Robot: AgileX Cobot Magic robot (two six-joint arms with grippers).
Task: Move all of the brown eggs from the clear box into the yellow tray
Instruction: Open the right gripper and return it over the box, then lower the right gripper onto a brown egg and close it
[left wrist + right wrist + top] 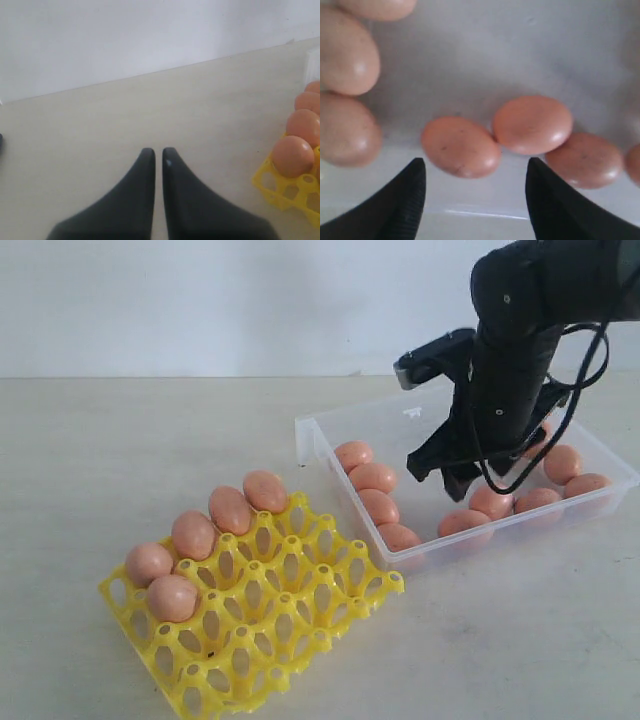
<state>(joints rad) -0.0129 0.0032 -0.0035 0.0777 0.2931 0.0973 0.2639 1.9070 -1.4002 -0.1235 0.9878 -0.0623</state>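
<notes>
Five brown eggs (pixel 194 534) sit in the yellow tray (pixel 300 590) while the others lie in the clear box (pixel 410 502), where the right gripper (pixel 442 478) hangs spread and empty just above them, and the left gripper (pixel 156 152), pressed together, hovers over the table (pixel 100 130) near the tray.

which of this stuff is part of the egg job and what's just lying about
Job:
eggs in the clear box
five eggs in the yellow tray
right hand, open over the box

Not the job:
table
wall
left hand, shut, away from the eggs
</notes>
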